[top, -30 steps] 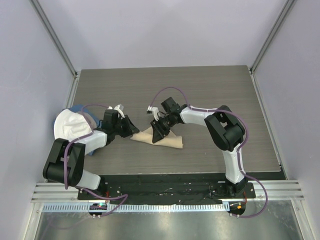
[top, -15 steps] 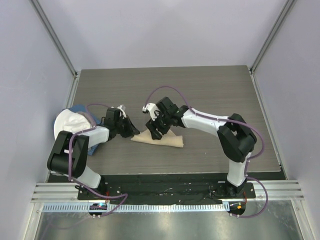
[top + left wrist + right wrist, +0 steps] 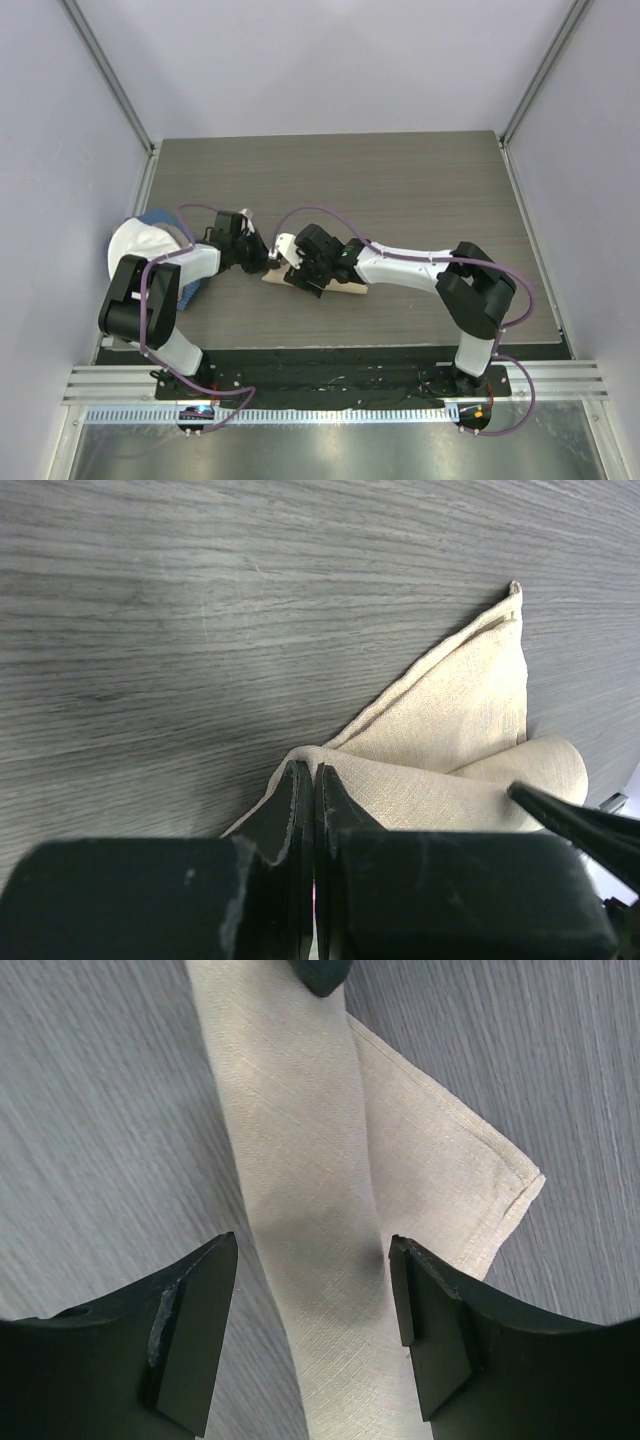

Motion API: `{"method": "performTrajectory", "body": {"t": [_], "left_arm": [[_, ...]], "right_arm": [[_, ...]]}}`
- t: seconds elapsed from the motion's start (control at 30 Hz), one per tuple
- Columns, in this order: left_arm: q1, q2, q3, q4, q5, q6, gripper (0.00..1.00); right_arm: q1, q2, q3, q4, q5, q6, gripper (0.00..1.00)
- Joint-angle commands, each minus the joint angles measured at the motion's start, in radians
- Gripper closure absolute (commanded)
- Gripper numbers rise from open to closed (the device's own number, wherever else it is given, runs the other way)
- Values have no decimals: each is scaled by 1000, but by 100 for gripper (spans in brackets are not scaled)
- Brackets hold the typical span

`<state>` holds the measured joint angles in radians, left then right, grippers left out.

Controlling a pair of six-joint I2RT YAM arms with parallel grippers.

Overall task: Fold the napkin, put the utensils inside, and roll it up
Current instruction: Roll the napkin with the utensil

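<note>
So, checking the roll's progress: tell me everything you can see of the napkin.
The napkin is beige woven cloth with a stitched hem, mostly rolled into a soft tube, one triangular corner lying flat on the grey wood table. The open right gripper straddles the tube; the shut left gripper has its tips at the tube's end.

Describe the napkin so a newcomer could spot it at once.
On the grey wood table, left of centre near the front, lies the napkin. It is beige and partly rolled, unlike the blue cloth at the left edge.
</note>
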<state>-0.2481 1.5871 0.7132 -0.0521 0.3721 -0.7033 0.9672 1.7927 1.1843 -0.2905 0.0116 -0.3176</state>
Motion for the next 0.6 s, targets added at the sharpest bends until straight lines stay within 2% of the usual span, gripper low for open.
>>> {"method": "performTrajectory", "body": {"t": [0.0, 0.37, 0.47, 0.57], "left_arm": [[1, 5, 19, -57, 18, 10, 100], [1, 14, 38, -72, 25, 14, 100], [1, 13, 42, -72, 30, 16, 100], [1, -2, 49, -80, 19, 22, 98]], "right_arm": [[8, 13, 0, 53, 39, -44, 30], [5, 72, -12, 42, 36, -48, 32], [-7, 91, -11, 31, 1, -38, 35], [-30, 108, 4, 2, -94, -21, 42]]}}
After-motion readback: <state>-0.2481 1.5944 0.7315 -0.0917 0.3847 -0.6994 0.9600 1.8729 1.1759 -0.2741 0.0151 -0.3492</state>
